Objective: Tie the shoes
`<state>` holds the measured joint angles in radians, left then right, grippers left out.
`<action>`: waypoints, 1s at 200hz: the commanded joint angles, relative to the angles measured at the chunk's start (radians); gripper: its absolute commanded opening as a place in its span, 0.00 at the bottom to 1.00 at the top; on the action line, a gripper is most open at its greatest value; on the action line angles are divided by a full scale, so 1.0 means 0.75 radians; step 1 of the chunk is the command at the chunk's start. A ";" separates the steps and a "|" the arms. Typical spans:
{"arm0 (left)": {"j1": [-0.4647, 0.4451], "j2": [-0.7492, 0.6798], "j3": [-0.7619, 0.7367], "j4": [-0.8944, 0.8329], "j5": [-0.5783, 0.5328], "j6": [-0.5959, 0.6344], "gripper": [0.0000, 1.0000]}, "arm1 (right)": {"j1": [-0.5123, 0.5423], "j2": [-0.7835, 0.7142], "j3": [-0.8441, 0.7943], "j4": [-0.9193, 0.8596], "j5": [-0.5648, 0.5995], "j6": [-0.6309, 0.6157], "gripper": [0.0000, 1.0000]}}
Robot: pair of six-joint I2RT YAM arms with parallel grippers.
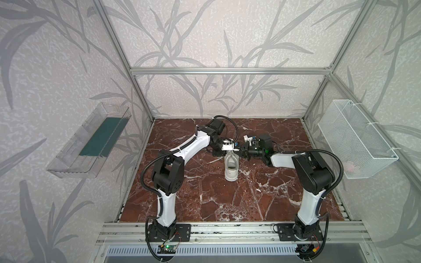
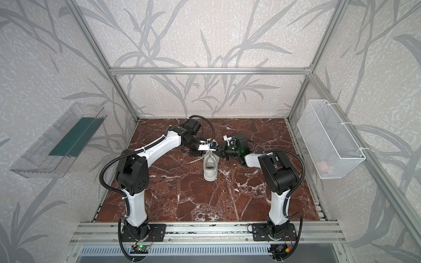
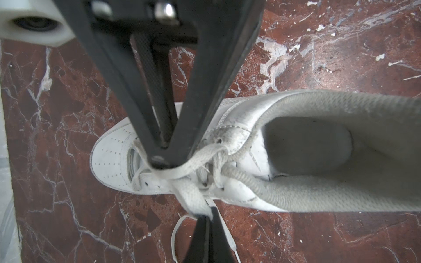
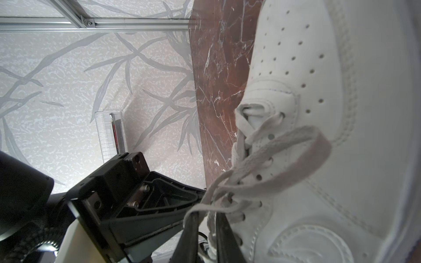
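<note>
One white low-top sneaker (image 1: 231,167) stands upright near the middle of the red-brown marble tabletop (image 1: 205,195), heel toward the arm bases (its toe is hidden under both wrists in both top views). Its flat white laces (image 3: 193,164) cross above the tongue. My left gripper (image 3: 159,157) has its jaws pressed together on one strand. My right gripper (image 4: 207,215) shows a narrow gap with a strand across its tips; whether it grips, I cannot tell. A clear plastic bin (image 1: 68,157) and a white wire basket (image 1: 364,145) hang on the side walls.

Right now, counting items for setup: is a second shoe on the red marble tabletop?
No, only one white low-top sneaker stands on the red marble tabletop.
</note>
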<state>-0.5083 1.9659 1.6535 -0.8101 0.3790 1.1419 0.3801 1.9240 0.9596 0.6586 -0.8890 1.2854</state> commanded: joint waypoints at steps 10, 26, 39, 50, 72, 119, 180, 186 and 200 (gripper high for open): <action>-0.008 -0.005 0.026 -0.057 -0.015 0.011 0.00 | 0.011 0.022 -0.011 0.065 -0.026 0.016 0.19; -0.009 0.007 0.040 -0.055 -0.032 -0.015 0.00 | 0.011 0.025 -0.013 0.077 -0.031 0.023 0.20; -0.009 0.019 0.058 -0.069 -0.043 -0.022 0.00 | 0.011 0.026 -0.017 0.084 -0.026 0.028 0.21; -0.008 0.029 0.072 -0.076 -0.052 -0.036 0.00 | 0.011 0.028 -0.023 0.099 -0.026 0.038 0.22; -0.009 0.043 0.093 -0.084 -0.051 -0.036 0.00 | 0.011 0.031 -0.028 0.099 -0.028 0.050 0.24; -0.009 0.064 0.119 -0.099 -0.035 -0.087 0.00 | 0.011 0.041 -0.044 0.195 -0.033 0.081 0.24; -0.009 0.094 0.158 -0.129 -0.019 -0.107 0.00 | 0.011 0.041 -0.052 0.234 -0.038 0.100 0.27; -0.010 0.098 0.163 -0.133 -0.020 -0.105 0.00 | 0.011 0.042 -0.054 0.241 -0.039 0.107 0.28; -0.010 0.103 0.166 -0.138 -0.020 -0.103 0.00 | 0.011 0.044 -0.056 0.256 -0.040 0.118 0.29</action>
<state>-0.5098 2.0201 1.7466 -0.8654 0.3424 1.0615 0.3843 1.9480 0.9306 0.7959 -0.9001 1.3598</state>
